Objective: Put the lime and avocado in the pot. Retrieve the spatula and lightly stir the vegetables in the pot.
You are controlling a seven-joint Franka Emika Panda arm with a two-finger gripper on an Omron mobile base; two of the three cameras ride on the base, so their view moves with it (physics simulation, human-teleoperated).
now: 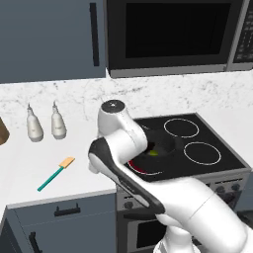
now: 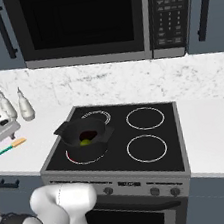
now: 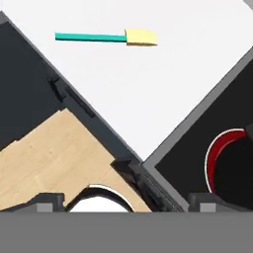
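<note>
We are taking the stove [image 2: 139, 150] as our landmark. The pot [image 2: 84, 133] is sitting on the front left burner of the stove, over a ring that is glowing red, and the right base view is showing the lime [image 2: 85, 142] lying inside it, together with something dark red beside the lime; we cannot tell whether that is the avocado. In the left base view the lime [image 1: 153, 152] is showing as a small yellow-green spot in the pot [image 1: 163, 148], partly behind the white arm. The spatula [image 1: 56, 173] is lying flat on the white counter [image 1: 29, 163] to the left of the stove, well apart from the pot, with its tan blade pointing toward the back wall and its teal handle toward the counter's front edge. Two small white bottles [image 1: 45, 124] are standing further back on the counter, to the left of the stove. In the hand view we are seeing the spatula [image 3: 106, 37] far from the fingers [image 3: 126, 201], which are standing spread wide apart and are holding nothing; between them we are seeing the wooden floor [image 3: 44, 158] and the front left corner of the stove.
</note>
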